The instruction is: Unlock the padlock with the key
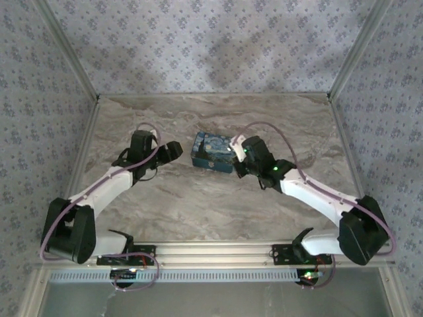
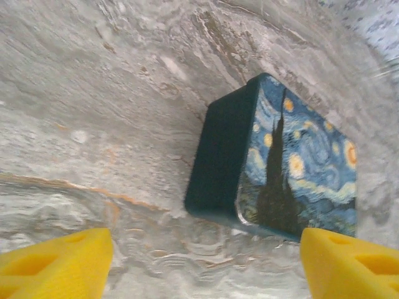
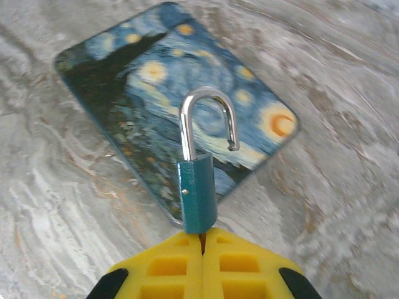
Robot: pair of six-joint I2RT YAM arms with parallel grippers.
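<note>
Since my right claw (image 3: 202,242) is the busy one, I'll start there. Its two yellow fingers (image 3: 168,268) are pressed together on the bottom end of the padlock (image 3: 198,190), so it's pinching the lock by something thin in that end, most likely the key, and holding it upright, pointing away from my wrist. The silver shackle (image 3: 209,115) is popped. One leg sits in the body and the other just ends in the air, clear of the hole.

Right behind the padlock is a flat box (image 3: 149,87) with a starry-night painting printed on the lid, all blue swirls and yellow blobs. From my wrist view the lock lines up over the lid's near edge, but I honestly can't tell whether it touches the box or hangs over it. From above, that claw sits right at the box's right end.

My left claw (image 2: 206,265) is spread wide. Its yellow fingertips sit in the two bottom corners of the wrist view, with bare marble-look worktop (image 2: 112,124) between them. The box is ahead of it, off toward the right fingertip, with its dark side wall facing me. From above, this claw is near the box's left end, with a small gap.

The box lies about mid-worktop, and there are patterned walls (image 1: 211,39) on three sides.
</note>
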